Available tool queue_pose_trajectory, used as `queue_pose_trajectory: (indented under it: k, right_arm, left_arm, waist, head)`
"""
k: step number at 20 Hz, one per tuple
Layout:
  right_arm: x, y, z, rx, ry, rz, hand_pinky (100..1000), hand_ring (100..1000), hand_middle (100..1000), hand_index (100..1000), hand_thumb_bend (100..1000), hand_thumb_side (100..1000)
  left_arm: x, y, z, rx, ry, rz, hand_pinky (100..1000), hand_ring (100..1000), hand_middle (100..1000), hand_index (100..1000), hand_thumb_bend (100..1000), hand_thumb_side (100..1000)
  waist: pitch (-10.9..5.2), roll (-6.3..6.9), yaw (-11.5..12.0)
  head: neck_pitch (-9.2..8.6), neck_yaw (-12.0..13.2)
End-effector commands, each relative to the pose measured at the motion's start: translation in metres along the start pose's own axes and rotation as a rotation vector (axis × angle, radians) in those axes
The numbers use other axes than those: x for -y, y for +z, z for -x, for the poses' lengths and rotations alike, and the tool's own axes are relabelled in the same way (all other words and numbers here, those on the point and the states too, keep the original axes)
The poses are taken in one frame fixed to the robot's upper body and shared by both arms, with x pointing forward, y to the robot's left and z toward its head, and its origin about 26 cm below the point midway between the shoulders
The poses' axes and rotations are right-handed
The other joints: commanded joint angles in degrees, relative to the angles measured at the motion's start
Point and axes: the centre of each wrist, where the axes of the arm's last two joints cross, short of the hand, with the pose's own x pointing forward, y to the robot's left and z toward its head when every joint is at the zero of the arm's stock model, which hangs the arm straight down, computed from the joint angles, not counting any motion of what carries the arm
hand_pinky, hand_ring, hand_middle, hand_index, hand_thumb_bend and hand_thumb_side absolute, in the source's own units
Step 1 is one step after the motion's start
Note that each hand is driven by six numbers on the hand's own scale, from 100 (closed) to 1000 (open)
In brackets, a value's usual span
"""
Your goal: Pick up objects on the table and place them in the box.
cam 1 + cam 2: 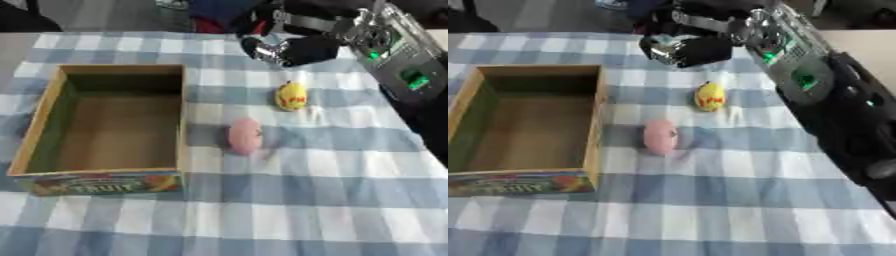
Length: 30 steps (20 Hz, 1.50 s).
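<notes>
An open cardboard box point(184, 115) with a fruit print on its front stands empty at the left of the table. A pink oval object point(244, 135) lies just right of the box. A yellow rounded object with red marks point(291, 96) lies farther back and to the right. My right hand point(302, 49) hangs above the table behind the yellow object, clear of it; its arm point(398, 55) comes in from the upper right. Nothing shows in the hand. My left hand shows in neither view.
A blue and white checked cloth point(332, 200) covers the table. The table's far edge runs just behind my right hand, with dark shapes beyond it. My right forearm point(842, 120) fills the right side in the right eye view.
</notes>
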Motion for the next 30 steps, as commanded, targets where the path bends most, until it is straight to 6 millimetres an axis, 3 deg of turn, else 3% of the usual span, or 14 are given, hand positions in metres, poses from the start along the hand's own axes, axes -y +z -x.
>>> queue_pose_trajectory:
  k: [1,7,10,12,16,19,30]
  right_arm:
    - [0.010,0.002,-0.001,-0.013,0.029,-0.026,755,847,784,968,100,958]
    - [0.004,0.001,-0.001,-0.018,0.017,-0.098,783,874,807,1000,100,910]
    - [0.000,0.002,0.001,-0.025,-0.007,-0.137,794,884,819,1000,100,936]
    - [-0.002,0.004,0.003,-0.029,-0.017,-0.156,800,890,831,1000,130,960]
    - [-0.008,0.006,0.005,-0.030,-0.044,-0.190,820,913,860,1000,312,1000]
    - [-0.012,0.009,0.006,-0.036,-0.070,-0.214,822,914,861,1000,356,1000]
    - [-0.032,0.016,0.010,-0.064,-0.121,-0.287,823,913,860,1000,298,966]
  left_arm:
    - [0.000,-0.009,-0.008,0.044,0.001,0.019,353,571,526,796,435,554]
    - [0.000,-0.009,-0.008,0.043,0.000,0.020,353,571,525,796,434,556]
    - [0.000,-0.009,-0.008,0.042,-0.002,0.020,353,571,526,796,435,557]
    - [0.000,-0.009,-0.008,0.042,-0.003,0.019,353,571,526,796,435,556]
    - [0.000,-0.010,-0.008,0.042,-0.003,0.019,353,572,526,796,435,555]
    - [0.000,-0.010,-0.008,0.042,-0.003,0.019,353,572,526,796,434,555]
    - [0.000,-0.010,-0.008,0.042,-0.001,0.018,353,573,526,796,435,554]
  waist:
    - [-1.19,0.13,0.0]
    - [-1.13,0.04,0.0]
    - [-1.09,0.01,0.0]
    - [-1.06,-0.02,-0.1]
    - [-0.98,-0.15,-0.3]
    - [-0.91,-0.20,-0.3]
    - [-0.65,-0.46,-0.3]
  head:
    - [-0.54,-0.2]
    - [-0.63,-0.1]
    - [-0.72,-0.1]
    - [-0.73,-0.1]
    - [-0.76,-0.2]
    - [-0.77,-0.2]
    - [-0.91,-0.2]
